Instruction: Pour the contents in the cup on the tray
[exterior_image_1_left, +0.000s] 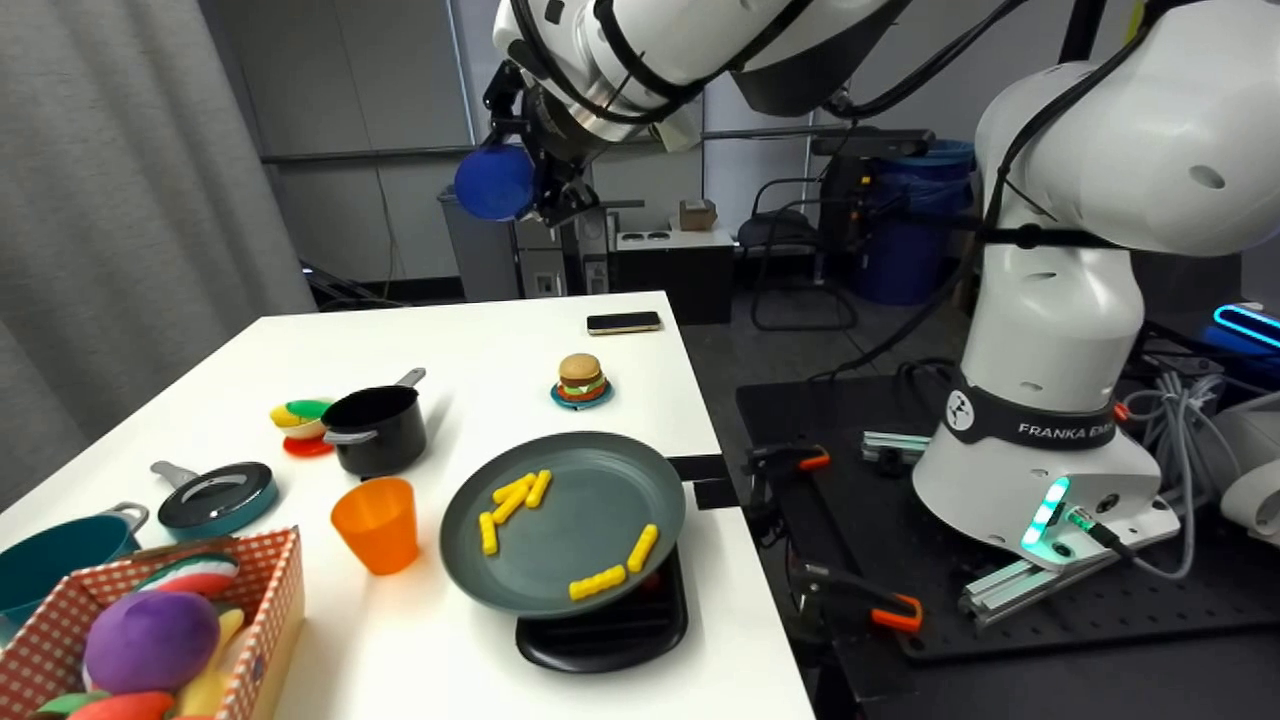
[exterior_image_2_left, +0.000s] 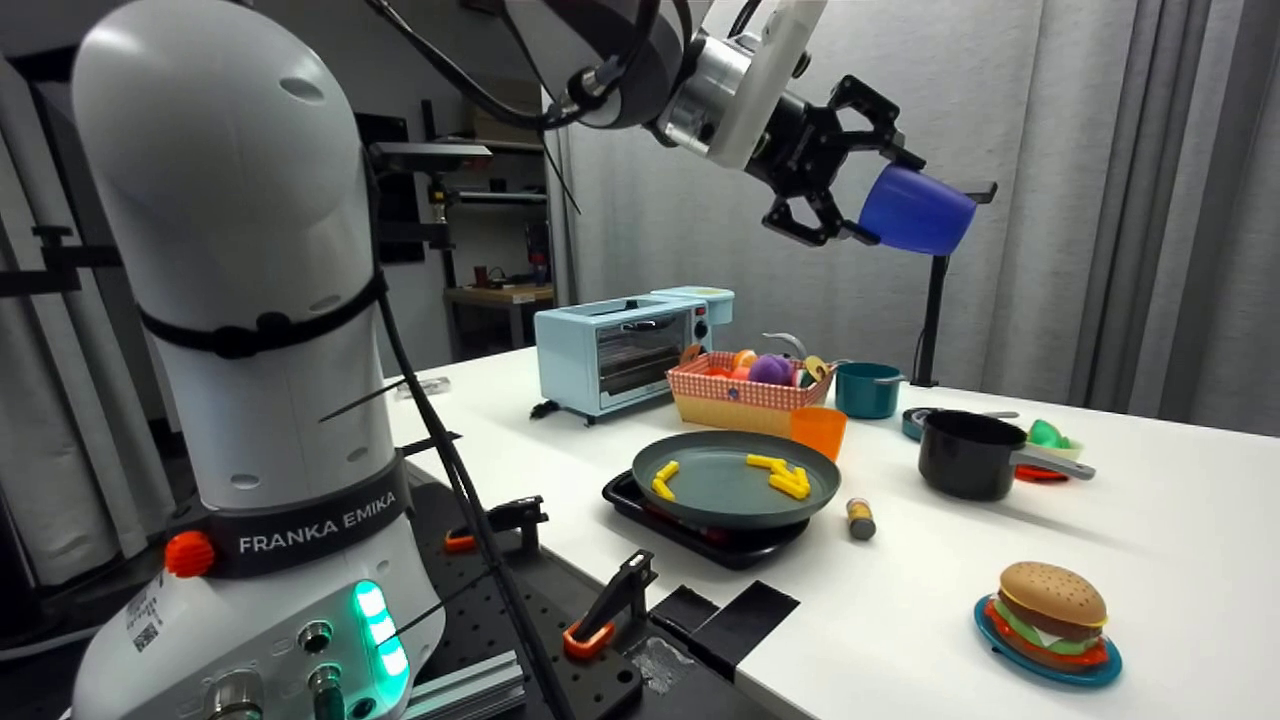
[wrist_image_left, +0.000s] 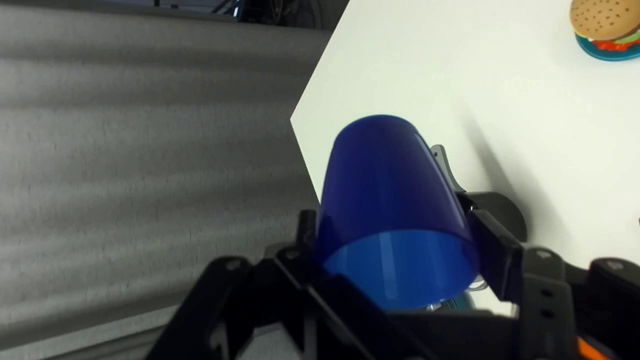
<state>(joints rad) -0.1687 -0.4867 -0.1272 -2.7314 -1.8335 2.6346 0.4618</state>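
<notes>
My gripper (exterior_image_1_left: 540, 150) is shut on the blue cup (exterior_image_1_left: 492, 183), high above the table. In an exterior view the cup (exterior_image_2_left: 918, 212) lies tilted nearly on its side, its base pointing away from the gripper (exterior_image_2_left: 885, 198). In the wrist view the cup (wrist_image_left: 390, 175) sits between both fingers (wrist_image_left: 400, 240), mouth toward the camera; no yellow pieces show in the visible part inside. Several yellow pieces (exterior_image_1_left: 642, 547) lie in two groups on the dark grey-green round tray (exterior_image_1_left: 565, 525). The tray (exterior_image_2_left: 715, 495) and pieces (exterior_image_2_left: 790, 486) show in both exterior views, not in the wrist view.
The tray rests on a black burner (exterior_image_1_left: 610, 648). Near it stand an orange cup (exterior_image_1_left: 378, 525), a black pot (exterior_image_1_left: 385, 435), a small bottle (exterior_image_2_left: 860, 518) and a toy-filled basket (exterior_image_2_left: 735, 405). A burger (exterior_image_2_left: 1050, 615), phone (exterior_image_1_left: 623, 322) and blue toaster oven (exterior_image_2_left: 570, 360) are farther off.
</notes>
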